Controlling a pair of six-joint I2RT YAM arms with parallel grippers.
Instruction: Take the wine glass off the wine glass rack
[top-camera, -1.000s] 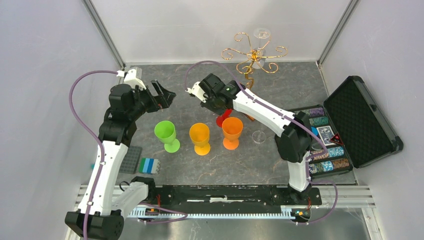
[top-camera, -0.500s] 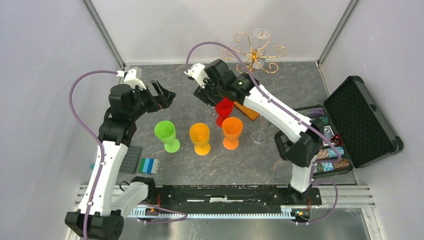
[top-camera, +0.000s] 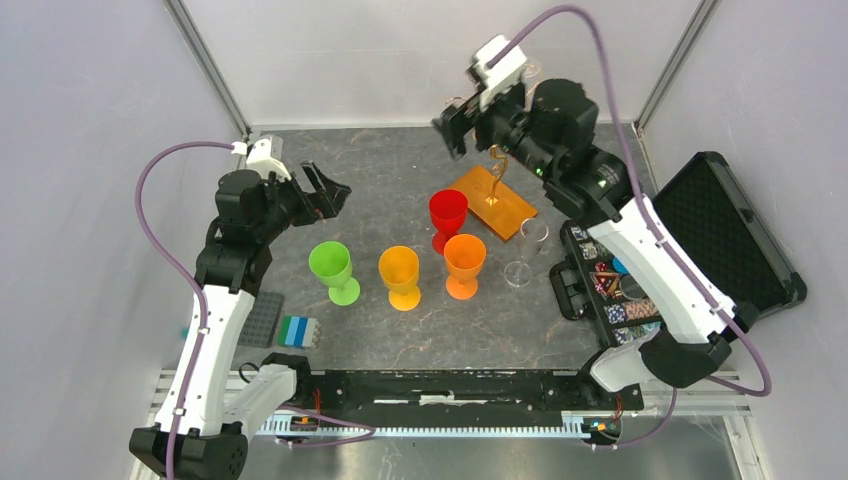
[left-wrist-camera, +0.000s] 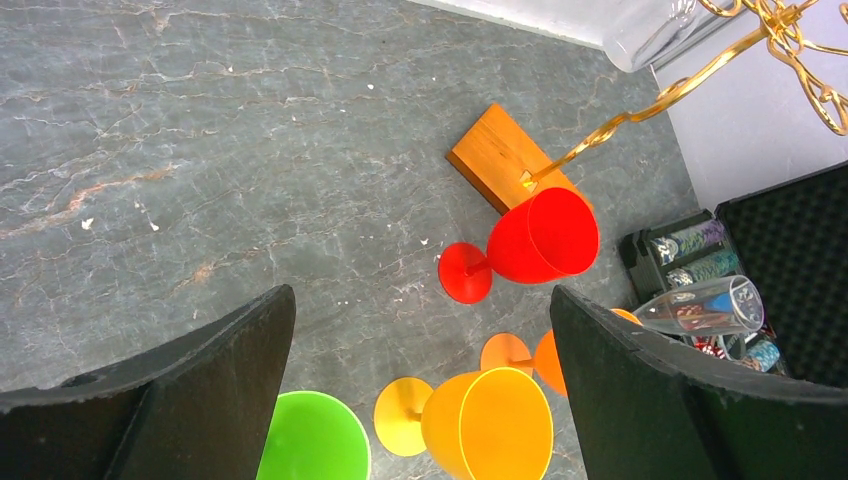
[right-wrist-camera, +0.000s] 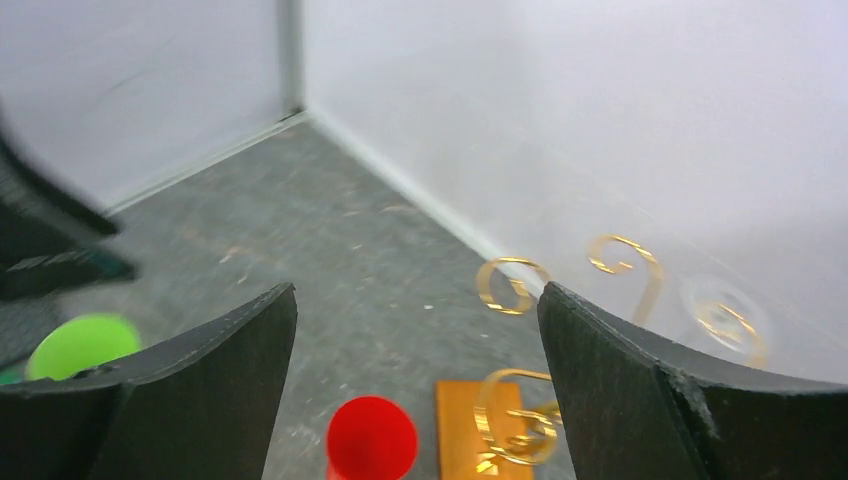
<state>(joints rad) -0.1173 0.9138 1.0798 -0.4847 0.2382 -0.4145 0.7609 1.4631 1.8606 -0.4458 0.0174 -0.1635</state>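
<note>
The right end effector (right-wrist-camera: 417, 290) has its two black, matte, wedge-shaped fingers spread wide and holds nothing. Just beyond them are the gold wire spirals of the wine glass rack (right-wrist-camera: 512, 285), with its flat amber wooden base (right-wrist-camera: 465, 420) below. The clear wine glass (left-wrist-camera: 650, 25) hangs from one curled arm of the rack near the desk's far edge, right of the middle; the right wrist view shows only a blurred round part of it.

The left end effector (left-wrist-camera: 422, 295) is also fully spread and empty, above the grey, marbled desk (top-camera: 400, 160). On the desk stand smooth goblets: red (top-camera: 447, 215), orange (top-camera: 464, 262), yellow-orange (top-camera: 400, 272) and green (top-camera: 332, 268). A second clear glass (top-camera: 525, 250) stands beside an open black case (top-camera: 720, 240) lined with foam, at the right edge.

A second ago the right arm was bent low over the red goblet with its fingers closer together. It has since risen and swung to the far edge, hiding the rack's top in the overhead view and uncovering the base. The left arm has not moved.

The right arm reaches from the near right corner over the case, with its wrist high. The left arm stands upright with its elbow bent, pointing towards the desk's middle.
</note>
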